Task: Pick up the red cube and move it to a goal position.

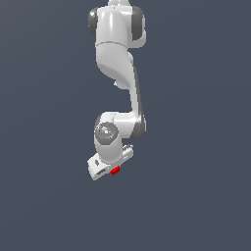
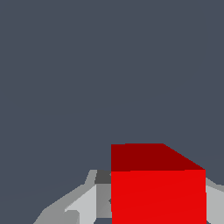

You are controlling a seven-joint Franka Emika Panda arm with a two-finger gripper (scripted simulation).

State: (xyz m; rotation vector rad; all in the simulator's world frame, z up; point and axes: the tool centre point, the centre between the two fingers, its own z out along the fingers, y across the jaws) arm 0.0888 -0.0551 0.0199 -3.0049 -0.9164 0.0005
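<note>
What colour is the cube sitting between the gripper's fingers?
Bright red, plain and unpatterned. The red cube shows best in the wrist view, with a darker red upper face.

A: The arm's base (image 1: pixel 116 4) is chopped off by the exterior view's upper edge.

B: And the red cube (image 1: pixel 115 170)? Just a sliver there, tucked under the tool (image 1: pixel 111 169), too small to read any faces.

A: Wrist view, the red cube (image 2: pixel 157 192) runs off the frame edge, its lower part cut away.

B: Fingers (image 2: pixel 85 205) are mostly behind it; the far one barely peeks out, so the contact itself is hidden.
</note>
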